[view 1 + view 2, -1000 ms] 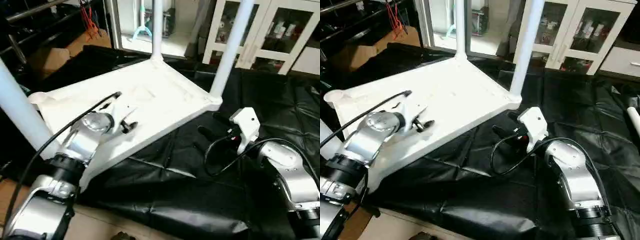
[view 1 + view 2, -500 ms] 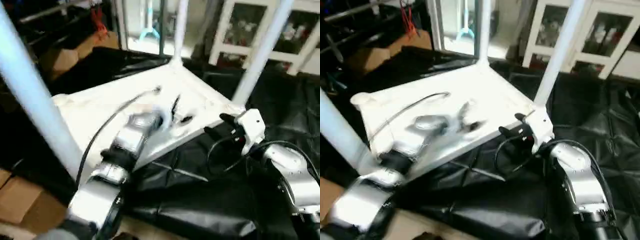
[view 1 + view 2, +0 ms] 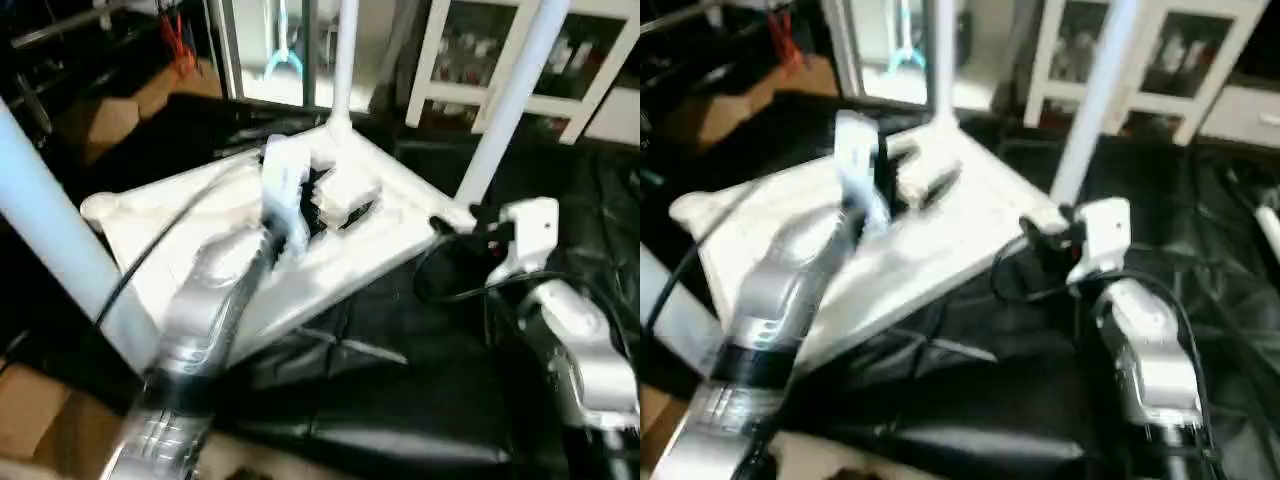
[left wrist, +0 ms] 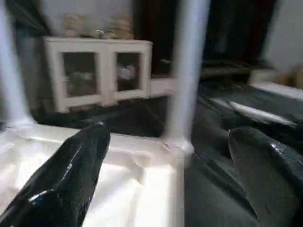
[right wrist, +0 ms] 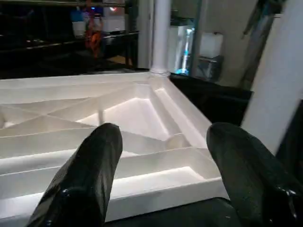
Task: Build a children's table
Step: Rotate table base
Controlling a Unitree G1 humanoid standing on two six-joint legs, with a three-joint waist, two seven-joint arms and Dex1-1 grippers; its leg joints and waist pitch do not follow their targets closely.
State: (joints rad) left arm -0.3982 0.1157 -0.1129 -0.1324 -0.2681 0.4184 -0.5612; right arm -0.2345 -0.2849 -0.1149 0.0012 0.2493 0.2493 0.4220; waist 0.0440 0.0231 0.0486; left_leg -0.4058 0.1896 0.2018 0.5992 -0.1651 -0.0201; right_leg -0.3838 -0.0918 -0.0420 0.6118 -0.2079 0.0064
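Note:
The children's table lies upside down on a black mat, its white tabletop (image 3: 190, 215) showing a ribbed underside (image 5: 113, 111). Three white legs stand in corner sockets: near left (image 3: 45, 235), far (image 3: 345, 60) and right (image 3: 510, 105). My left gripper (image 3: 335, 200) hovers above the tabletop's far half, open with nothing between its fingers (image 4: 71, 165), facing the right leg (image 4: 187, 71). My right gripper (image 3: 455, 222) is just off the right corner, by that leg's socket, also open and empty, with black fingers (image 5: 90, 175) pointing across the underside.
A black mat (image 3: 400, 390) covers the floor under and right of the table. A loose white tube (image 3: 1268, 222) lies on it at the far right. White glass-door cabinets (image 3: 600, 80) stand behind. Cardboard boxes (image 3: 110, 115) and dark shelving sit at the left.
My left arm has lifted and swung forward over the tabletop toward its far right. My right gripper has risen closer to the right corner. The head camera has shifted too.

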